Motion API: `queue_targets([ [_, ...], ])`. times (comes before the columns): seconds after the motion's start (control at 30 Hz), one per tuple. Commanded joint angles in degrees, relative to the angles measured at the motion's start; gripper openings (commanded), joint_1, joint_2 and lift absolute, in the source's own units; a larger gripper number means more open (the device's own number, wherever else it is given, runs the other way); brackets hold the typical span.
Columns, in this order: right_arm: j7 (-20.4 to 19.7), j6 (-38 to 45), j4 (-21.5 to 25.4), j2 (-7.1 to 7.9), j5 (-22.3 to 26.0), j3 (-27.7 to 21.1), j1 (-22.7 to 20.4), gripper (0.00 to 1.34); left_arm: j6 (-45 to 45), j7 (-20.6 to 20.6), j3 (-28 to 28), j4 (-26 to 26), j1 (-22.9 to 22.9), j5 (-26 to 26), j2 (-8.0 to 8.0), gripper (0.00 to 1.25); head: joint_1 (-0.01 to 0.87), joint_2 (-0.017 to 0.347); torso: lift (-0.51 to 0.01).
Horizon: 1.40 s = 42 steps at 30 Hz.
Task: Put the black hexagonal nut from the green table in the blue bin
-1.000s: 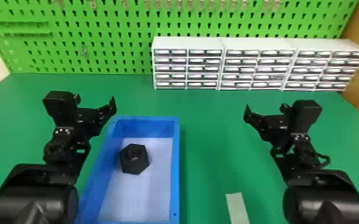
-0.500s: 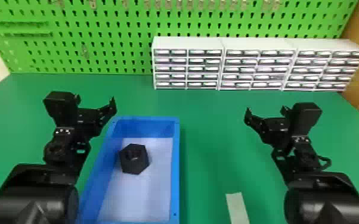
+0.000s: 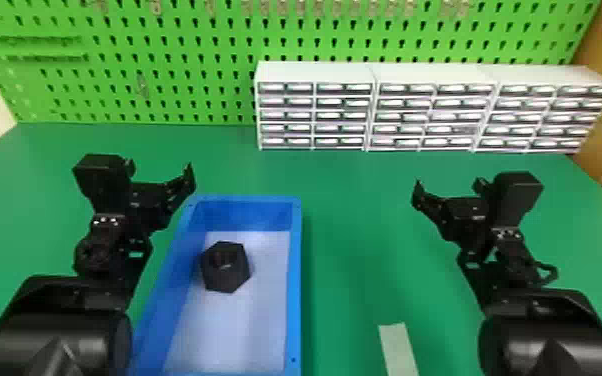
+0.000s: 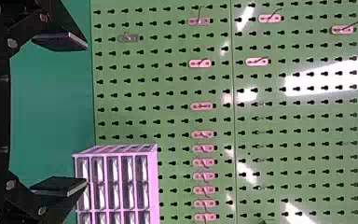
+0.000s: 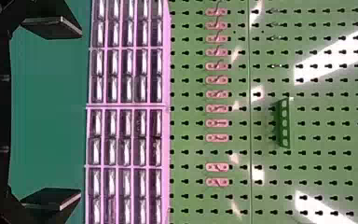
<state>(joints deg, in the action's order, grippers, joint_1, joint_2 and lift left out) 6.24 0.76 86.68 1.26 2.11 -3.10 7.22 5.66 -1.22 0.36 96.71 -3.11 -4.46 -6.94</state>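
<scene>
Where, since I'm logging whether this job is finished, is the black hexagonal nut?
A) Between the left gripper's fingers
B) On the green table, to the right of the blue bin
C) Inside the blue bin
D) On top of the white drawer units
C: in the head view the black hexagonal nut rests on the pale floor of the blue bin, inside its walls and towards the far end.

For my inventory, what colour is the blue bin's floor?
The bin floor is whitish, clearest in the head view.

3 white drawer cabinets (image 3: 432,110) stand before a green pegboard (image 3: 180,55).
</scene>
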Motion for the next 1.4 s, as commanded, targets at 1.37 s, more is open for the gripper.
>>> queue_targets([
  [1.37, 0.0, 0.9, 0.2, 0.32, -0.2, 0.6, 0.2, 1.23, 0.0, 0.0, -0.3, 0.1, -0.1, 0.4, 0.0, 1.01, 0.686, 0.052, -0.097],
])
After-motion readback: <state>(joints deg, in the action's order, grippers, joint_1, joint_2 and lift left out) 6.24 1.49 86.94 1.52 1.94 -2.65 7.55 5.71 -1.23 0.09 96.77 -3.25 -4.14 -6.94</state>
